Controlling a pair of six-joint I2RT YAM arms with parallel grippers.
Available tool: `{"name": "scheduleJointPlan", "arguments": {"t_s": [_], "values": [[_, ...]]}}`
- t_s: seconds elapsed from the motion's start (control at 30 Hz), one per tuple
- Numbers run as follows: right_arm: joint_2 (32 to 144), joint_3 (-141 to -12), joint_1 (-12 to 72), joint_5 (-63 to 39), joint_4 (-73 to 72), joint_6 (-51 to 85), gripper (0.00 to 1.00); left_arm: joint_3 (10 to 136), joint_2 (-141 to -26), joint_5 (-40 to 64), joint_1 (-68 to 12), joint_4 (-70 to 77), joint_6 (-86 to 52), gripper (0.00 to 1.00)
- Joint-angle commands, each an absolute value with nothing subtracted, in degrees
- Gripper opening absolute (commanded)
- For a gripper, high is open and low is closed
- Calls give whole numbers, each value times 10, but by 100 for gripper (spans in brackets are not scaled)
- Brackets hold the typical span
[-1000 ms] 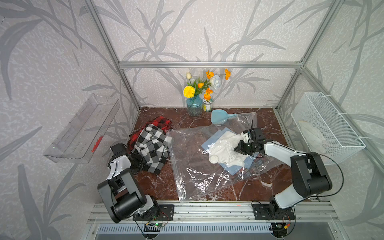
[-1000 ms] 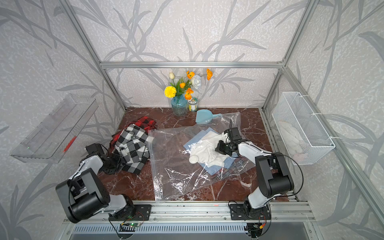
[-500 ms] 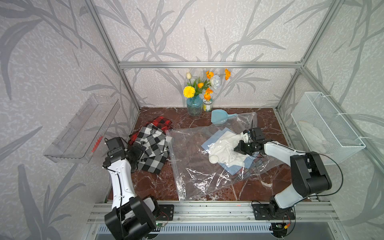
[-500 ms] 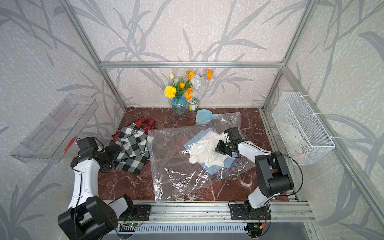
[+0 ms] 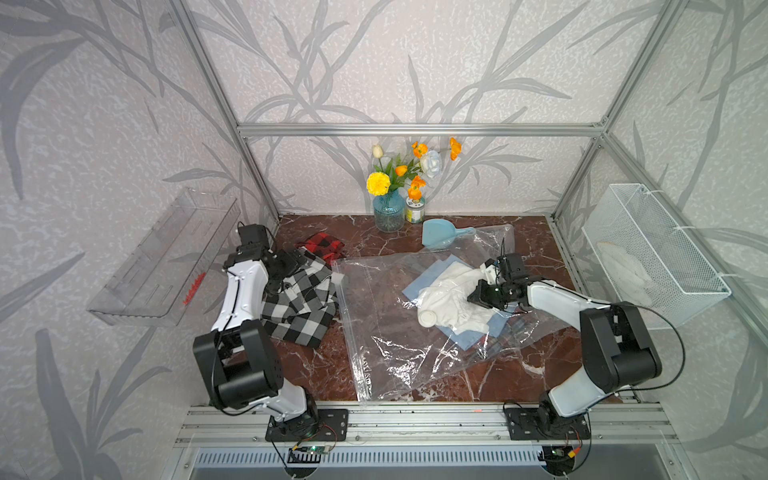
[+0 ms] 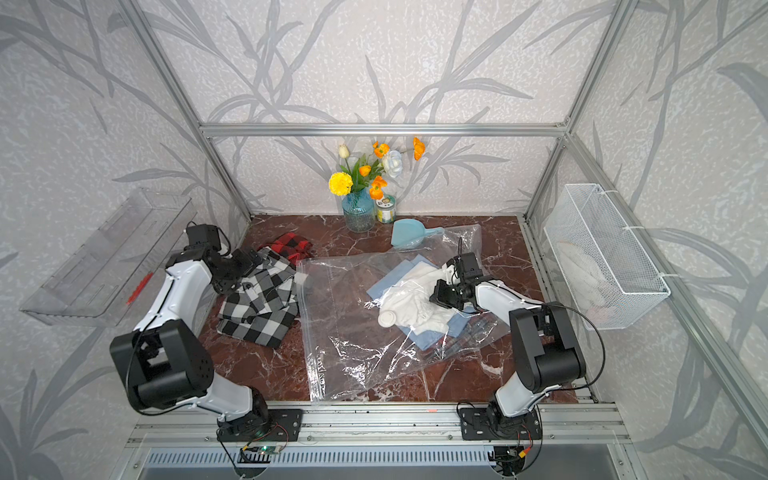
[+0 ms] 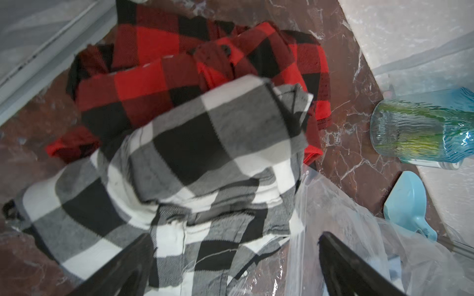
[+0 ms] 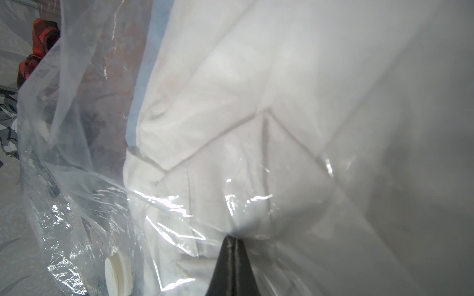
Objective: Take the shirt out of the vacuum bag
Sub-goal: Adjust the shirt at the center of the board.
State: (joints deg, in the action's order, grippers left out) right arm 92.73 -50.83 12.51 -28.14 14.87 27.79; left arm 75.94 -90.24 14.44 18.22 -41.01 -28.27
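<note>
A clear wall shelf hangs on the far-left wall, beyond the table's edge. The left gripper hovers low over the far-left edge of the black-and-white checked shirt. Its fingers are spread wide with nothing between them. That shirt lies crumpled outside the bag, overlapping a red-and-black checked shirt on its far side. Nearer than the pile, bare marble table runs to the front rail, leaving open room.

The vacuum bag lies flat at mid-table. Its long left edge is just beside the checked shirt, and its near corner reaches the front rail. Its valve cap sits on a white shirt inside the bag, above a light blue garment.

At the far wall stand a blue vase, a small tin and a blue scoop, the scoop touching the bag's far edge.

The right gripper rests on the bag, fingers pressed together and pinching the film over the white shirt. A bare strip of table remains along the right edge. A wire basket hangs on the right wall.
</note>
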Motion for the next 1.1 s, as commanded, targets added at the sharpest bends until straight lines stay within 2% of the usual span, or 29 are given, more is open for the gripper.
{"name": "scheduleJointPlan", "arguments": {"t_s": [0.0, 0.23, 0.47, 0.87, 0.9, 1.07], "values": [[946, -519, 131, -288, 161, 268, 4, 823, -944, 88, 159, -489, -237, 100], [958, -526, 133, -291, 163, 264, 4, 908, -1044, 22, 146, -533, -243, 100], [963, -527, 136, -292, 163, 261, 5, 1072, -1188, -50, 111, -638, -220, 100], [975, -528, 137, -300, 159, 252, 6, 1066, -1257, -64, 81, -624, -213, 98], [975, -528, 137, -301, 158, 252, 6, 1060, -1258, -64, 80, -620, -210, 93], [974, -527, 137, -301, 157, 253, 6, 1032, -1247, -49, 81, -597, -204, 30]]}}
